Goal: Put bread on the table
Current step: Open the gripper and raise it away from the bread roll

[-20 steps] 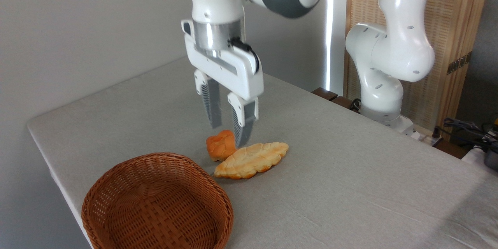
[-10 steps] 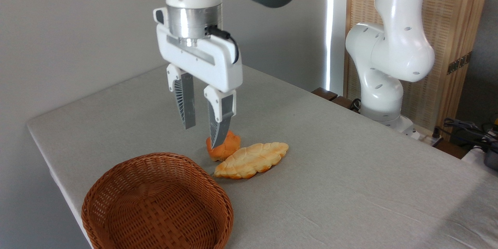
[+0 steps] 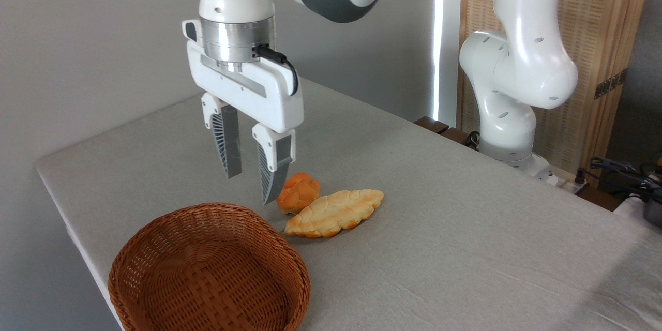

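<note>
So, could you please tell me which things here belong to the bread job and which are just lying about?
Job:
- bread, already lying on the table
- gripper, jaws open and empty

Lying about:
- small orange bun, touching the bread
- empty wicker basket

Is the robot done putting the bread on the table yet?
Looks done: the long bread lies flat on the table, outside the basket, which has nothing in it. A small orange bun sits beside the bread too. In hand: nothing, the tool hangs open above the table with no bread in it. Left: nothing I can see.
</note>
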